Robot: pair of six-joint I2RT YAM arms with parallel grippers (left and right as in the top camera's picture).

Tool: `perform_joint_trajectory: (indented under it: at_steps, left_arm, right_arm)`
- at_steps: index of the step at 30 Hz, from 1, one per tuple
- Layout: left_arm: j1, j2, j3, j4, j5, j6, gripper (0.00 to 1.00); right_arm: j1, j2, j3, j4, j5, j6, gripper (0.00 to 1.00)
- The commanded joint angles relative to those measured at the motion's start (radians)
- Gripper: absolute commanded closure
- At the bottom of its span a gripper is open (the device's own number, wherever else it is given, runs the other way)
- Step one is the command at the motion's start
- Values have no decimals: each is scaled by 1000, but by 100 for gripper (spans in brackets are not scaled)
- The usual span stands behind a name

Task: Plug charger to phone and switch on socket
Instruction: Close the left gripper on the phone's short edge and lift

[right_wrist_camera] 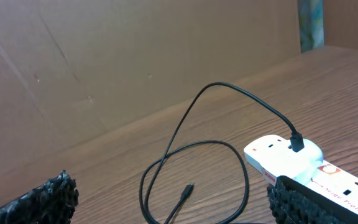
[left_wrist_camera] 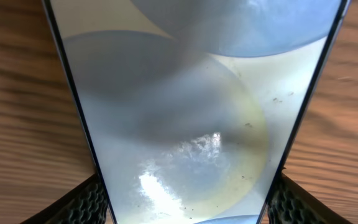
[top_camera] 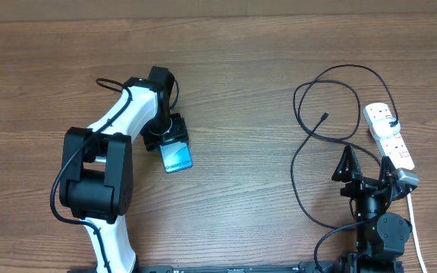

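The phone [top_camera: 177, 157] lies left of centre with its light-blue screen up, and my left gripper [top_camera: 174, 142] is shut on its far end. In the left wrist view the phone [left_wrist_camera: 179, 112] fills the frame, and both black fingers [left_wrist_camera: 82, 202] press against its dark side edges. The black charger [top_camera: 332, 98] lies in loops at the right, its connector tip [top_camera: 324, 116] free on the wood and its plug [right_wrist_camera: 297, 143] in the white socket [top_camera: 389, 135]. My right gripper [top_camera: 368, 168] stands open just before the socket, holding nothing. Its view shows the connector tip [right_wrist_camera: 188, 188] and the socket [right_wrist_camera: 278, 158].
A thick white cord [top_camera: 414, 227] runs from the socket toward the front edge, past the right arm's base. A brown cardboard wall [right_wrist_camera: 135, 56] stands behind the table. The left arm [top_camera: 105, 152] stretches over the left half of the wooden table [top_camera: 241, 91].
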Motion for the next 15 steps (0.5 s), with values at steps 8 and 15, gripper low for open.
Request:
perform_joint_trajectory:
  at_steps: [8,15]
  left_arm:
    - [-13,76,-14,6,189,-50,48]
    - [-13,76,95,-136,189,-18,47]
  right_arm:
    - [2,-2,-10,7,-6,-8,0]
    - [2,-2,-10,7,-6,-8,0]
